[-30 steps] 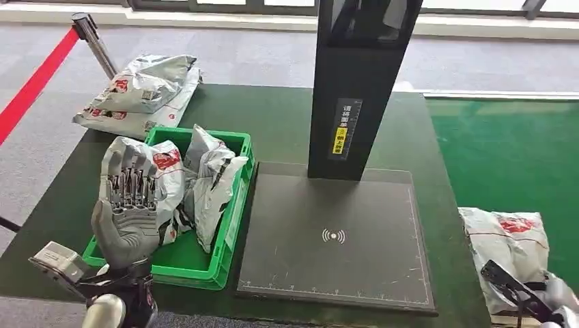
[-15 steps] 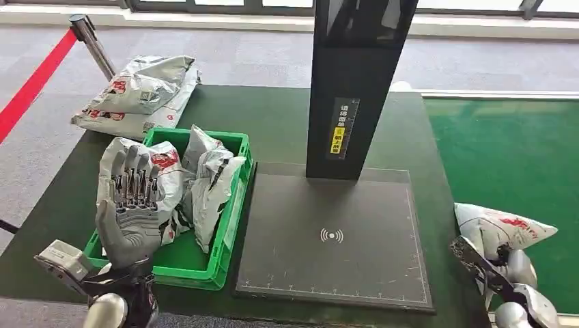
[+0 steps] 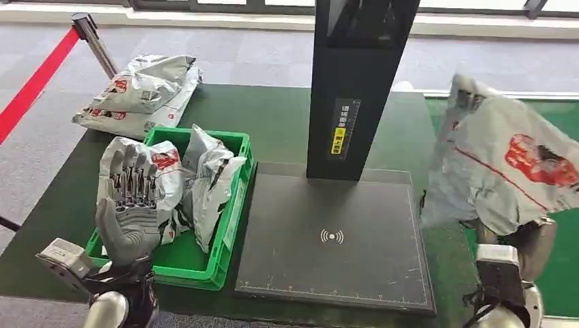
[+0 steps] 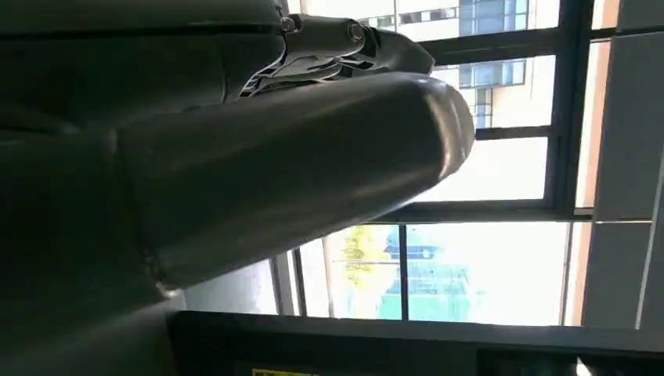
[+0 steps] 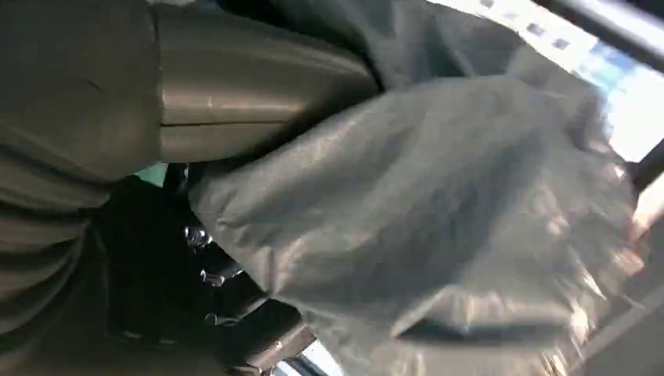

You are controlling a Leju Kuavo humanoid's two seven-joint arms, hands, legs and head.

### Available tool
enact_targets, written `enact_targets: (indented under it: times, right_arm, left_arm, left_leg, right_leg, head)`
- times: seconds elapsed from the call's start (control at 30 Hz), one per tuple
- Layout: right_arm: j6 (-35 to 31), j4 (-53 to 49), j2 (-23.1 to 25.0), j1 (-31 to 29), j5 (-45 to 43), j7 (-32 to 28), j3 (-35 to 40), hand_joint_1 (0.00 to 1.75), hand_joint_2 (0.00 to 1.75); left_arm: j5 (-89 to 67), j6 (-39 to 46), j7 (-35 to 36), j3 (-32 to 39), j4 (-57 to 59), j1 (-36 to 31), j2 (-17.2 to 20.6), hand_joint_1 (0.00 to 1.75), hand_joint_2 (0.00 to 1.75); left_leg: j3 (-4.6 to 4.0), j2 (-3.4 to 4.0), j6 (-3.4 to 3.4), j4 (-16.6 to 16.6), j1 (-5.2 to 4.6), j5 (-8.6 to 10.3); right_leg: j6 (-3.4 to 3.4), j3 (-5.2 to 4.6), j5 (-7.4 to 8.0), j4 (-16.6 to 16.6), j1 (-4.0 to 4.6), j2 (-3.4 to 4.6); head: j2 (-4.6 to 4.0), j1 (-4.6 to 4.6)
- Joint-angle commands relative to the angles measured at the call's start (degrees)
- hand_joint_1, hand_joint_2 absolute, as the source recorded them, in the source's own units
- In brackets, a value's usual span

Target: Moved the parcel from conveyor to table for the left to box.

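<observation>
A: Head view. Right hand [image 3: 522, 242] holds the parcel [image 3: 502, 160] from below, up in the air between the conveyor [image 3: 519, 137] and the table [image 3: 287, 116], at the table's right edge. Its fingers are hidden under the bag; how far they close, cannot tell.

B: Left hand [image 3: 131, 205]?

A: Raised upright in front of the bin [image 3: 229, 225], fingers straight and apart, holding nothing. Bin has bags [image 3: 208, 181] in it. More bags [image 3: 140, 92] lie at the table's far left corner.

B: Left wrist view?

A: Thumb [image 4: 297, 164] close up, windows behind. No contact with anything.

B: Right wrist view?

A: Bag fills most of it, blurred. Thumb [image 5: 258, 98] lies against the plastic, dark fingers [image 5: 223, 294] on the other side. Looks like a pinch on a fold, not a full wrap.

B: So the step is carry and set down.

A: Yes, judged. Bag is limp and hangs wide; carry it clear of the scanner post [image 3: 358, 82], then lower it flat onto the pad [image 3: 334, 236] so the left can reach it.

B: Risk?

A: Thin plastic could slip from that grip, or the bag's edge could catch the post. Slow swing advised.
</observation>
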Motion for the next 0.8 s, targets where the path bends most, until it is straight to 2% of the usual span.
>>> enact_targets:
  times: [0.03,0.13,0.53,0.57,0.63,0.7,0.77,0.8]
  right_arm:
    - [2.98,-14.01,3.34,2.66,-6.61,-6.84,6.03,1.75,1.75]
    - [3.67,-14.11,3.89,1.50,-5.23,-6.01,8.51,1.75,1.75]
    - [3.43,-13.27,3.82,1.02,-5.31,-5.99,8.43,1.75,1.75]
    - [7.47,-9.69,3.52,-0.44,-4.64,0.48,8.93,1.75,1.75]
    - [7.26,2.21,5.31,-5.76,-1.48,0.91,10.56,1.75,1.75]
    - [3.92,12.47,6.94,-9.80,3.41,2.93,11.30,1.75,1.75]
    - [5.41,19.16,7.95,-11.98,1.89,4.17,11.69,1.75,1.75]
    - [7.42,23.99,8.37,-13.05,1.54,6.70,11.99,1.75,1.75]
  left_arm:
    - [0.13,0.20,-0.12,-0.67,3.93,-3.29,-0.36,0.00,0.00]
    - [0.00,0.22,0.25,-0.72,4.12,-4.70,-0.93,0.00,0.00]
    - [0.03,0.19,0.19,-0.74,4.08,-4.55,-0.82,0.00,0.00]
    - [0.15,0.16,0.25,-0.78,4.43,-4.82,-0.90,0.00,0.00]
    - [0.32,0.02,0.38,-1.24,5.55,-5.81,-1.15,0.00,0.00]
    - [0.53,-0.12,0.66,-1.82,6.78,-6.84,-1.16,0.00,0.00]
    - [0.64,-0.32,0.81,-2.24,7.62,-7.59,-1.27,0.00,0.00]
    - [0.81,-0.60,1.07,-2.65,8.30,-8.29,-1.37,0.00,0.00]
  left_leg:
    - [0.03,-0.09,0.03,-0.03,-0.03,0.02]
    - [0.04,-0.08,0.08,-0.01,0.02,-0.02]
    - [0.17,-0.02,0.10,-0.07,0.02,-0.03]
    - [0.13,-0.02,0.10,-0.05,0.00,-0.02]
    - [0.24,0.15,0.09,-0.11,0.05,0.00]
    - [0.28,0.28,0.09,-0.16,0.07,0.01]
    - [0.30,0.46,0.08,-0.16,0.11,0.02]
    - [0.35,0.49,0.09,-0.23,0.11,0.10]
  right_leg:
    - [0.04,0.06,-0.03,-0.02,-0.07,-0.01]
    - [0.03,0.07,-0.02,-0.03,-0.11,0.04]
    - [0.09,0.19,0.04,-0.13,-0.11,0.10]
    - [0.10,0.15,0.04,-0.10,-0.13,0.07]
    - [0.09,0.23,0.14,-0.21,-0.08,0.26]
    - [0.09,0.27,0.20,-0.26,-0.05,0.39]
    - [0.09,0.28,0.24,-0.29,0.02,0.47]
    - [0.07,0.30,0.34,-0.38,0.02,0.54]
  head:
    - [0.00,0.02]
    - [0.00,0.02]
    - [0.00,0.00]
    - [0.00,0.00]
    - [0.00,0.02]
    - [0.00,0.02]
    - [0.00,0.02]
    - [0.00,0.02]
